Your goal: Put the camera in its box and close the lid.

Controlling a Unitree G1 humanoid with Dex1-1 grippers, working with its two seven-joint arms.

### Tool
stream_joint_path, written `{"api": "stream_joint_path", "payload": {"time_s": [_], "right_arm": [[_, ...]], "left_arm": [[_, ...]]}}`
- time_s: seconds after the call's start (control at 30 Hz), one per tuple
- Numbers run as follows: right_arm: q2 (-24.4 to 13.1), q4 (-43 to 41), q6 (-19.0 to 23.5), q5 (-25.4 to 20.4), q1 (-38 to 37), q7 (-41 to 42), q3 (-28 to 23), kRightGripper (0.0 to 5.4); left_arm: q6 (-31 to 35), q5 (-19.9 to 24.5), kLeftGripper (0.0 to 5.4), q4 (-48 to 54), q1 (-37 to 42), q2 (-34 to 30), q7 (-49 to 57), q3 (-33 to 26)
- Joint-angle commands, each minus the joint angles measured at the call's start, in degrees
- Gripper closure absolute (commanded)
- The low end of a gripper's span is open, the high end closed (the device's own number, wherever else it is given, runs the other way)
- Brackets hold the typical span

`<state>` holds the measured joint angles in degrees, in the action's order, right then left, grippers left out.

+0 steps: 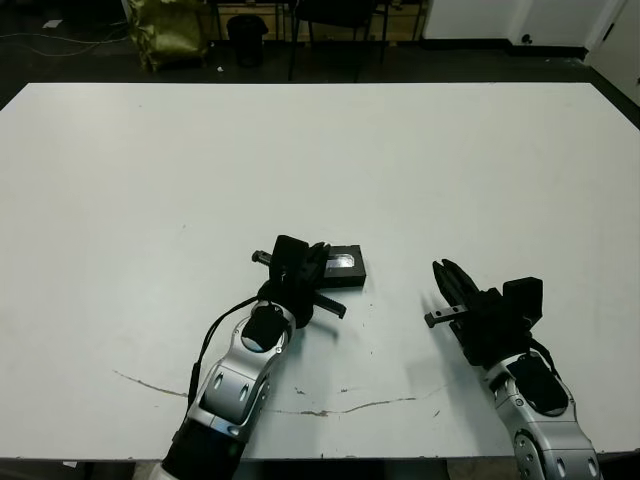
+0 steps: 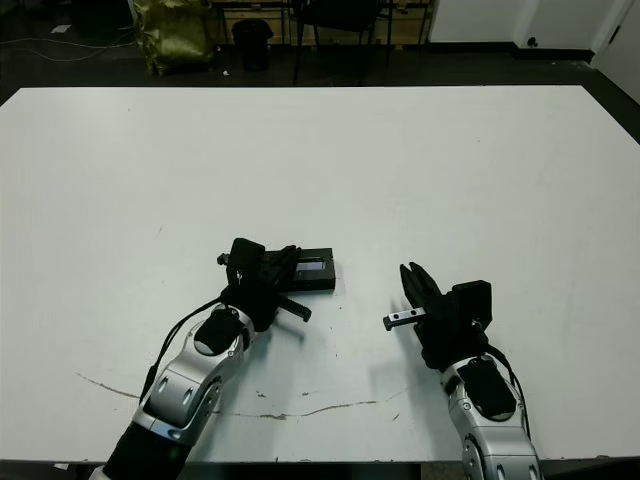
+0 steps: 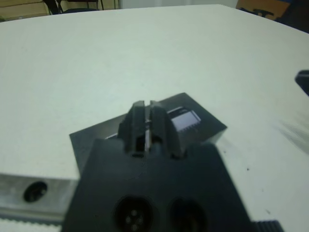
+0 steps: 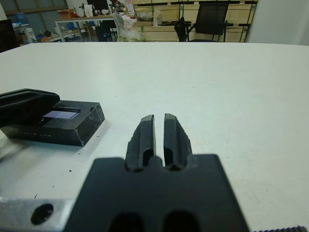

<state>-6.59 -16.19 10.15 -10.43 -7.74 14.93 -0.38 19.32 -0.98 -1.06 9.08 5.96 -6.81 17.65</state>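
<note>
The box [image 1: 350,279] lies at mid-table as a closed black block. The lid [image 1: 346,263] sits flat on top of it, its grey-lavender stripe facing up. The camera is hidden. My left gripper [image 1: 318,254] is shut, its fingers [image 3: 145,108] together over the lid's middle, resting on it or just above it. The right wrist view shows the box [image 4: 63,131] with the left gripper [image 4: 24,99] lying across its top. My right gripper [image 1: 443,268] is shut with nothing in it, a hand's width to the right of the box and apart from it.
The white table [image 1: 320,150] stretches bare behind the box. A thin cracked line [image 1: 330,408] runs along its front part. Beyond the far edge stand a yellow-green bag [image 1: 170,35] and dark chairs [image 1: 335,20].
</note>
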Motion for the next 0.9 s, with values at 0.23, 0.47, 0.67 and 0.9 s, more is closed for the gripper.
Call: {"api": "stream_joint_path", "payload": {"time_s": [0.23, 0.47, 0.67, 0.9], "right_arm": [[-0.13, 0.37, 0.38, -0.70, -0.78, 0.00, -0.24, 5.40], [0.12, 0.45, -0.19, -0.70, -0.49, -0.41, -0.71, 5.40], [-0.22, -1.43, 2.47, -0.40, 0.04, -2.01, -1.56, 5.40], [-0.06, -3.69, 4.75, -0.17, 1.82, -4.91, -2.83, 5.40]], "left_arm": [[5.39, 1.83, 5.39, 6.92, -5.91, -3.57, -2.30, -2.65], [6.36, 6.61, 5.39, 18.89, -4.26, -5.06, -2.62, -10.16], [5.79, 11.10, 5.39, 22.95, -0.78, -6.93, -1.15, -19.99], [-1.27, 13.27, 5.39, 18.78, -1.34, -9.86, -2.73, -26.14]]}}
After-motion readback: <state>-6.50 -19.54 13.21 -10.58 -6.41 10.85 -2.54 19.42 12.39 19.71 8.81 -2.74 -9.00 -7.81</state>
